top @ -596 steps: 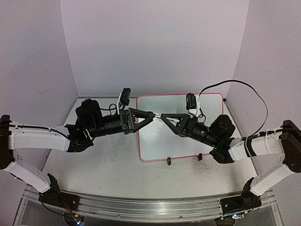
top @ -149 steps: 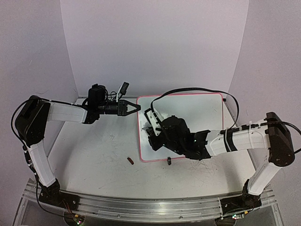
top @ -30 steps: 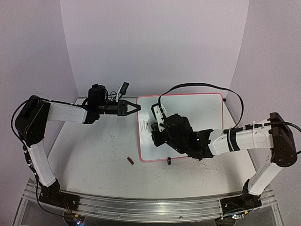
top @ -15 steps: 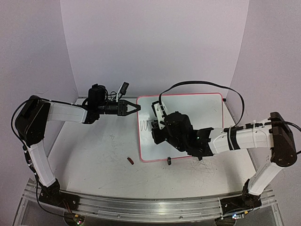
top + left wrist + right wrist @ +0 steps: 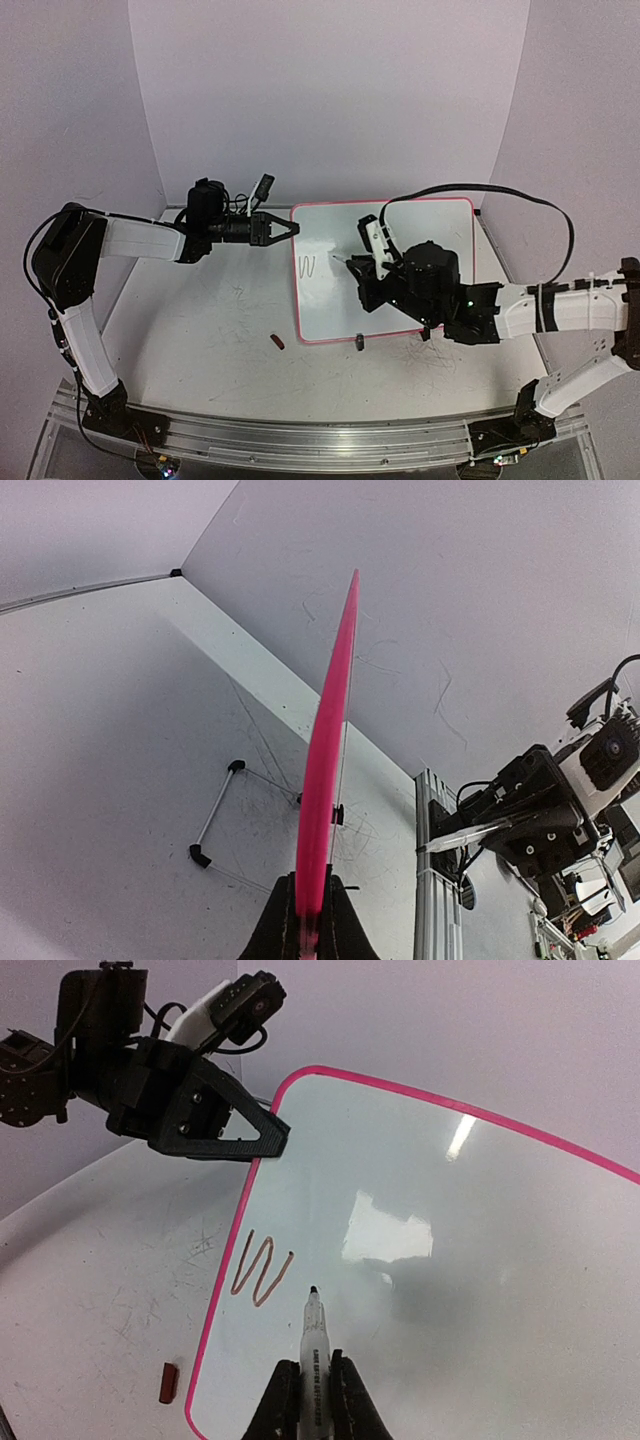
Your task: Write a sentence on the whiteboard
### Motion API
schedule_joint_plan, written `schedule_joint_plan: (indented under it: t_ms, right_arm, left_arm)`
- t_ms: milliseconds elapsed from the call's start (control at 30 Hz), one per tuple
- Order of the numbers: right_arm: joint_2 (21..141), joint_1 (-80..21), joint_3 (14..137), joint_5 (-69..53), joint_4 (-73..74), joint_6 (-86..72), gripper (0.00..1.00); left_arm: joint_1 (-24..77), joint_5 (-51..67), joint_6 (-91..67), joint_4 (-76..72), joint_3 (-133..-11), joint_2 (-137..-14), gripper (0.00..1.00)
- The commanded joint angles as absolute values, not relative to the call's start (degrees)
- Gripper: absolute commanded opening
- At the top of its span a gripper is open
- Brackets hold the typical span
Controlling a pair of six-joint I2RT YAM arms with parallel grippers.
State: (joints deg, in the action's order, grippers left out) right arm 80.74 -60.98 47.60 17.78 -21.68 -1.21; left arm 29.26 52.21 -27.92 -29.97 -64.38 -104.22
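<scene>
left claw [image 5: 289, 229] clamps the board's [image 5: 440, 226] far-left edge; right claw [image 5: 312, 1378] grips a marker [image 5: 312, 1322], tip beside the w [image 5: 260, 1269].

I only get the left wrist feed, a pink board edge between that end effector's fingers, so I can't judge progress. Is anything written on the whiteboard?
Observer: Yes. The right wrist view shows one brownish zigzag mark, like a W, near the left edge of the whiteboard.
Operator: Where's the pen?
Observer: The marker is clamped in the right end effector, its tip just right of that mark. I cannot tell whether it touches the board.
Operator: Anything loose nearby?
Observer: A small red-brown piece, probably the cap, lies on the table left of the board's near corner.
</scene>
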Motion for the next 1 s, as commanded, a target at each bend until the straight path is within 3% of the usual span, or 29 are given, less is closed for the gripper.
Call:
schedule_joint_plan:
  t_ms: [0,300,967]
  right_arm:
    - [77.88,-60.73,43.63,18.53,-27.85,2.31,0.0]
    - [78.25,-60.75,41.57,9.77,-35.9,4.17,0.0]
    - [86.38,-61.01,46.94,13.09,-31.69,0.44,0.0]
  left_arm:
    - [30.11,51.89,-28.72,-28.48,-64.78,-103.42,0.0]
    - [30.23,51.74,-28.65,-28.47,-64.42,-103.01,0.0]
    - [30.24,51.6,-29.0,-28.45,-64.61,-103.63,0.0]
